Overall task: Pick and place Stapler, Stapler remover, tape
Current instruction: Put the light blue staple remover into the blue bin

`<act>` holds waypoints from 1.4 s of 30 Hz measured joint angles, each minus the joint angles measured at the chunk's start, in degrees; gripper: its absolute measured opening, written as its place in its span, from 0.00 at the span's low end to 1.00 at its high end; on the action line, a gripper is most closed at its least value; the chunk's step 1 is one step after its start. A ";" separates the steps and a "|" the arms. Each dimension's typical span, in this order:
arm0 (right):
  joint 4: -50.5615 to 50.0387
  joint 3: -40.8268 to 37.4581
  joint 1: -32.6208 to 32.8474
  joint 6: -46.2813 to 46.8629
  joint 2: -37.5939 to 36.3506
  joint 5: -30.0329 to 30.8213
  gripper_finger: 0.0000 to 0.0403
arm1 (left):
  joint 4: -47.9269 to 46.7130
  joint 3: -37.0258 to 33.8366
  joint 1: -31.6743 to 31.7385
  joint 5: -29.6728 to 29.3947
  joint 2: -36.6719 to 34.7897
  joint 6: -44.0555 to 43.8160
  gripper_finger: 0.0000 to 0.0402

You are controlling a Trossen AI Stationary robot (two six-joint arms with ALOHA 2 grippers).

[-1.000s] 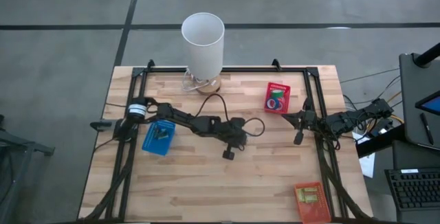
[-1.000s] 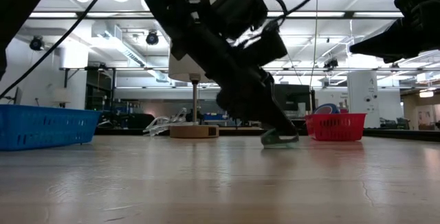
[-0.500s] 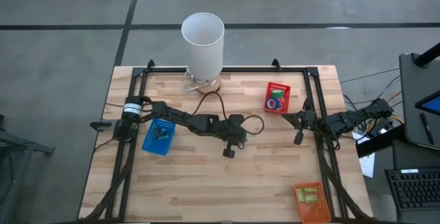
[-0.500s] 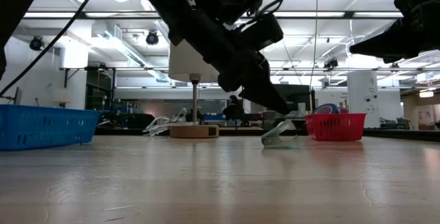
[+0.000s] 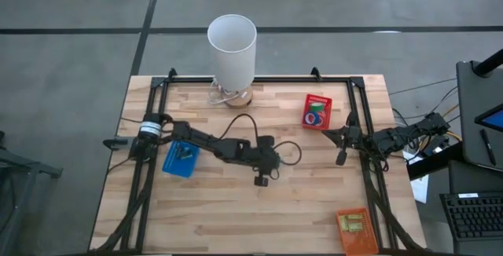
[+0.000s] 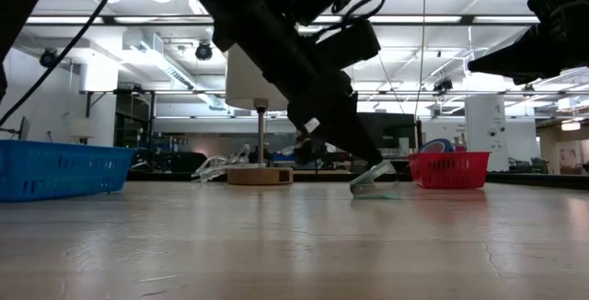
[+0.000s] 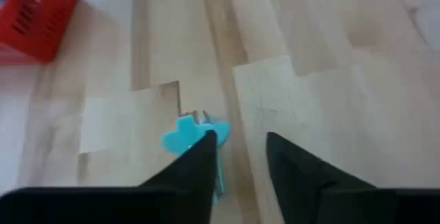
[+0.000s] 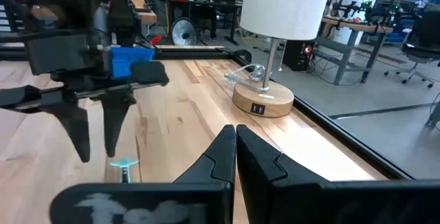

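Observation:
The light-blue stapler remover [image 7: 189,135] lies on the table's middle, its upper jaw raised [image 6: 375,176]. My left gripper [image 7: 240,136] hovers open just over it, pointing down; the remover sits at the outer side of one finger [image 7: 204,154], not in the gap. The right wrist view shows the same [image 8: 124,164]. Tape rolls [image 5: 316,117] lie in the red bin [image 5: 317,99] at the far right. The blue bin [image 5: 179,162] holds a small dark thing; whether it is the stapler I cannot tell. My right gripper [image 5: 339,159] waits shut at the right edge. My left gripper comes at the stapler remover from above, slanting. One fingertip [image 6: 366,155] stands right at the remover's raised upper jaw [image 6: 379,169]. I cannot tell whether it touches. The remover rests on the table.
A white lamp [image 5: 232,48] on a round wooden base stands at the far edge, its cord curling at the left of the base. An orange bin [image 5: 354,231] sits at the near right corner. Black frame rails [image 5: 149,146] run along both sides.
My left gripper, down on the stapler remover a second ago, has risen slightly off it and drifted a little toward the near edge. The remover stays on the table; its upper jaw, pressed low before, now stands up.

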 joint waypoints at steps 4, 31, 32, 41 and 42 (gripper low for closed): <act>0.00 0.00 0.01 0.00 0.00 0.00 0.02 | 2.59 -0.02 -1.16 -6.71 0.15 -0.28 0.44; 0.00 0.00 0.00 0.00 0.04 0.00 0.02 | 9.36 -0.79 -0.93 -18.76 4.68 -0.10 0.50; 0.00 0.00 0.00 0.04 0.04 0.00 0.02 | 9.37 -0.79 -0.93 -19.31 4.68 0.12 0.50; 0.00 0.00 0.00 0.03 0.04 0.00 0.02 | 11.65 -0.85 -0.55 -18.51 4.68 0.35 0.50; 0.00 0.00 0.00 0.09 0.04 0.00 0.02 | 12.05 -0.85 -0.50 -17.84 4.68 0.37 0.50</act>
